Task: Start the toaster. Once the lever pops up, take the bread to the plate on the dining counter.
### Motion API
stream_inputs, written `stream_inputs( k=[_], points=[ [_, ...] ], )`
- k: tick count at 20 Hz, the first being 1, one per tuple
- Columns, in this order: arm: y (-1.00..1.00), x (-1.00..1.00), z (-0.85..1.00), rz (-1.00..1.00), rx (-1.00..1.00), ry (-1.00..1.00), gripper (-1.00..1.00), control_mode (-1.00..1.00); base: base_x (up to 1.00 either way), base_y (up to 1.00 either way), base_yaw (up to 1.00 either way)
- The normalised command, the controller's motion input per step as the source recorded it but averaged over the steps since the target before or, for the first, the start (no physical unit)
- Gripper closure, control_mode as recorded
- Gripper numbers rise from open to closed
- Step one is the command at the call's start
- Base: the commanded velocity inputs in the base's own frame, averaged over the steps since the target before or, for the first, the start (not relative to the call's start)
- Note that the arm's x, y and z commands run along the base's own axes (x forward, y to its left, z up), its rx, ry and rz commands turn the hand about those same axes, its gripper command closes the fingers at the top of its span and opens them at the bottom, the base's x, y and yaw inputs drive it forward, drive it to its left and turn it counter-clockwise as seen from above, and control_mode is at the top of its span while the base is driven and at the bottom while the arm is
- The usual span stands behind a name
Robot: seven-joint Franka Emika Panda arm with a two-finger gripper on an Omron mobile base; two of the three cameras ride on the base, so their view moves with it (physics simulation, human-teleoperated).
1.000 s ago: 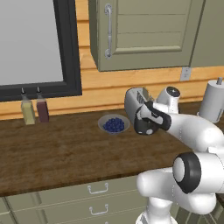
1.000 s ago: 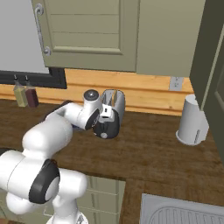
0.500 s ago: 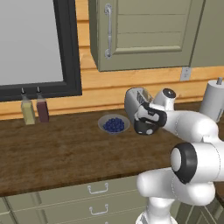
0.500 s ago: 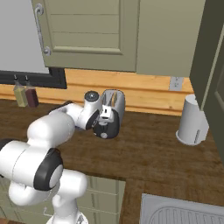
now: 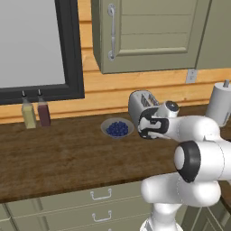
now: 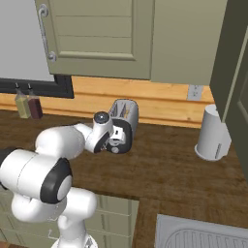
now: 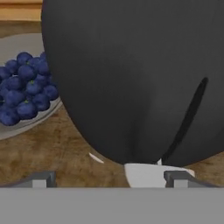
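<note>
1. Two fingertips are standing spread wide, pinching nothing, as the gripper is hovering right at the black end face of the toaster.
2. That toaster is sitting on the wood worktop near the wall, just beside the bowl of blueberries.
3. Pressing well likely means lining one finger over the lever, which I cannot pick out here, not the white knob.
4. Pushing straight down along the curved slot should be keeping the toaster from sliding.
</note>
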Motion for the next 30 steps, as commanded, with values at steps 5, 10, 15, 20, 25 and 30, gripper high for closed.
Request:
stream_inputs(
  k=[5, 10, 15, 20, 25, 30],
  points=[
    [0.00, 0.01, -0.68, 0.00, 0.00, 0.00, -1.00, -1.00, 0.00, 0.00, 0.00],
    [0.00, -0.39, -0.02, -0.01, 0.00, -0.12, -1.00, -1.00, 0.00, 0.00, 0.00],
    [0.00, -0.63, 1.00, -0.14, 0.00, -0.18, -1.00, -1.00, 0.00, 0.00, 0.00],
    [-0.01, -0.01, 1.00, -0.12, 0.00, 0.01, -1.00, -1.00, 0.00, 0.00, 0.00],
    [-0.22, -0.05, 0.93, -0.04, 0.00, 0.05, -1.00, -1.00, 0.00, 0.00, 0.00],
    [-0.32, -0.09, 0.57, -0.02, 0.01, 0.00, -1.00, -1.00, 0.00, 0.00, 0.00]
  ],
)
